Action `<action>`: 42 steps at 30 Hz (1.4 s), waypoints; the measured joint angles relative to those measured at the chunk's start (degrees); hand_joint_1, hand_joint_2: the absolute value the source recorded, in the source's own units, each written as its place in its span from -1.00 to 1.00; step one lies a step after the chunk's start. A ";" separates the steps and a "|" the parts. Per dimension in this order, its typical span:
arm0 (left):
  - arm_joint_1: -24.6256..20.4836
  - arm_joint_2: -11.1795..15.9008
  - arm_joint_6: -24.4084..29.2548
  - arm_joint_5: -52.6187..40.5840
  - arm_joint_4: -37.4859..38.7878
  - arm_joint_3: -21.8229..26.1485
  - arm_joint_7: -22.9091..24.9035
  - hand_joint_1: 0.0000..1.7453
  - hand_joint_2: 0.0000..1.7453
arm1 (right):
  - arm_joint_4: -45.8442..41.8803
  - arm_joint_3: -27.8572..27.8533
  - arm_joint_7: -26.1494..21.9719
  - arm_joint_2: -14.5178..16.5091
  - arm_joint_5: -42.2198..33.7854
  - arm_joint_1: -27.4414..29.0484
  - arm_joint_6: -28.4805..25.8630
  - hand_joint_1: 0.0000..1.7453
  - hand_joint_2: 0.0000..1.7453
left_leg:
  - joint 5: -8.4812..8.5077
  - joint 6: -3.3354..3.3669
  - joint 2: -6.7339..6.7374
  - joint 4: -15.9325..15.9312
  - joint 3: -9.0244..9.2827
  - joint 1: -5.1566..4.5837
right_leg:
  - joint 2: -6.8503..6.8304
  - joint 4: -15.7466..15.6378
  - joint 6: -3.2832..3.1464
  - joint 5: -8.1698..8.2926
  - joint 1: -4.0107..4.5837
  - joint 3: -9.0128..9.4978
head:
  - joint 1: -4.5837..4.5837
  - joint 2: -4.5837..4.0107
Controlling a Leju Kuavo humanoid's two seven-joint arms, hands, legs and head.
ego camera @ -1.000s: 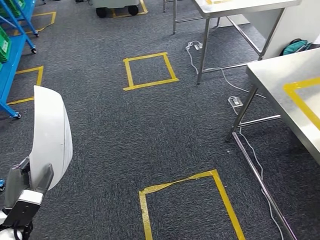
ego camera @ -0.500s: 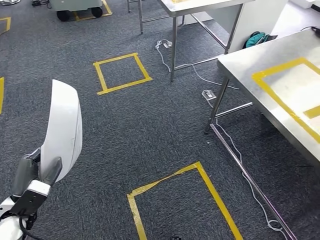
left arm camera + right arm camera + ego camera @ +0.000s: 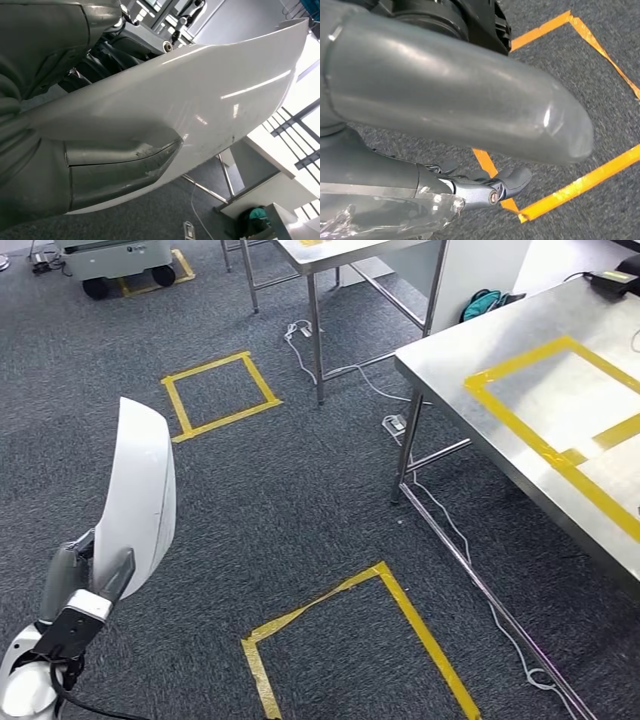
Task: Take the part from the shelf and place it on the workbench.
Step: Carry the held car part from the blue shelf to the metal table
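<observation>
The part (image 3: 140,495) is a curved white shell, standing upright at the lower left of the head view. My left hand (image 3: 79,590) grips its lower end. In the left wrist view the white part (image 3: 211,100) runs across the picture with the grey thumb (image 3: 113,170) pressed on its face. The steel workbench (image 3: 483,350) stands at the right, well away from the part, with a yellow tape rectangle (image 3: 528,440) on its top. My right hand (image 3: 471,150) hangs above the carpet with nothing in it, its fingers (image 3: 508,182) stretched out.
Two yellow tape squares mark the grey carpet, one far (image 3: 219,392) and one near (image 3: 355,640). A second steel table (image 3: 340,250) stands behind, a white cart (image 3: 113,255) at the far left. Cables (image 3: 453,530) run by the bench legs. A teal bag (image 3: 483,302) lies behind the bench.
The camera has turned to the right: the floor marks slid left and the workbench takes up more of the picture. The left hand still holds the white part.
</observation>
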 joint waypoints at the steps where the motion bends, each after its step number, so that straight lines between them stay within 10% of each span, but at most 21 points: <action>1: 0.00 0.02 -0.01 0.00 0.12 -0.01 0.01 1.00 1.00 | 0.09 -0.09 -0.02 0.00 0.05 -0.02 0.07 -1.00 -1.00 | 1.96 0.24 -0.06 -1.52 0.17 -0.07 | 0.32 0.00 -0.03 -0.18 0.03 0.33 | 0.01 0.00; 5: -0.40 0.16 -0.04 -0.01 0.32 -0.12 0.10 1.00 1.00 | 0.38 -0.40 -0.38 0.00 0.80 -0.25 0.36 -1.00 -1.00 | 9.06 1.01 -0.69 -15.16 5.30 -0.43 | 1.41 0.03 0.66 -1.02 0.24 1.15 | -0.02 0.00; 10: -1.09 0.21 -0.21 -0.12 0.63 -0.55 0.59 1.00 1.00 | 0.78 -1.34 -1.08 0.01 2.07 -0.71 1.31 -1.00 -1.00 | 8.62 1.97 -0.65 -17.42 6.72 -0.34 | 0.84 1.37 2.18 -2.56 0.24 0.39 | 0.15 0.00; 15: -1.56 0.26 -0.39 -0.47 1.14 -1.03 0.90 1.00 1.00 | 1.47 -2.39 -1.84 0.00 3.33 -1.46 1.83 -1.00 -1.00 | 7.69 2.81 -0.27 -17.57 7.88 -0.50 | -0.49 15.96 2.73 -7.75 0.28 -7.76 | 0.32 0.00; 19: -1.92 0.25 -0.47 -0.52 1.69 -1.25 1.01 1.00 1.00 | 1.98 -3.23 -2.41 0.01 4.16 -1.88 2.34 -1.00 -1.00 | 6.34 2.19 -0.25 -17.44 9.58 -0.58 | -1.09 3.64 2.51 -0.08 0.27 -2.52 | 0.34 0.00; 25: -2.74 0.22 -0.66 -1.14 1.79 -2.01 1.89 1.00 1.00 | 3.26 -8.22 -6.43 0.00 12.10 -3.96 8.23 -1.00 -1.00 | 4.69 0.83 -0.19 -16.10 9.59 -0.77 | -0.79 -0.20 0.56 0.26 0.29 -0.08 | 0.07 0.00; 30: -2.84 0.30 -0.66 -1.15 1.83 -2.37 2.08 1.00 1.00 | 4.02 -11.58 -6.96 0.00 13.26 -5.06 8.93 -1.00 -1.00 | -0.43 0.16 -0.25 -0.01 0.08 -0.63 | -0.38 -0.34 -0.33 -0.82 0.06 1.13 | -0.23 0.00; 35: -2.93 0.30 -0.66 -1.15 1.87 -2.42 2.08 1.00 1.00 | 4.67 -12.96 -7.08 0.00 13.54 -5.67 9.31 -1.00 -1.00 | 8.81 0.65 -0.32 -13.84 4.89 -0.65 | 0.39 -0.37 0.72 -2.64 0.14 2.83 | -0.28 0.00; 40: -3.06 0.29 -0.67 -1.15 1.90 -2.71 2.08 1.00 1.00 | 5.23 -14.20 -7.81 0.00 14.76 -6.25 9.68 -1.00 -1.00 | 7.86 2.43 -0.51 -16.96 6.85 -0.64 | 0.08 0.20 2.31 -3.59 0.29 3.70 | 0.03 0.00; 42: -3.08 0.33 -0.66 -1.15 1.90 -2.76 2.08 1.00 1.00 | 5.44 -14.57 -7.87 0.01 14.94 -6.59 9.71 -1.00 -1.00 | 7.41 3.08 -0.45 -17.01 7.65 -0.70 | -0.41 5.25 2.60 -5.96 0.27 0.95 | 0.25 0.00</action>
